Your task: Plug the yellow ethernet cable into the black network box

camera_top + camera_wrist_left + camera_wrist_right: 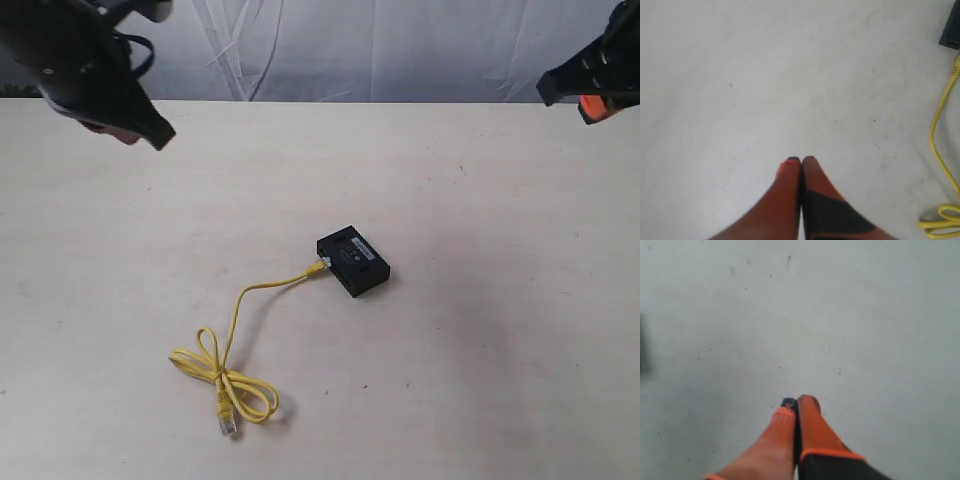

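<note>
Yellow ethernet cable (240, 345), partly looped

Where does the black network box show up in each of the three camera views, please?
Exterior view: the black network box lies just right of centre on the table, with one end of the yellow ethernet cable meeting its left side.
Left wrist view: only a corner of it shows, at the upper right edge.
Right wrist view: a dark blur at the left edge may be it; I cannot tell.
Shared landmark: the yellow cable, in the exterior and left wrist views.
</note>
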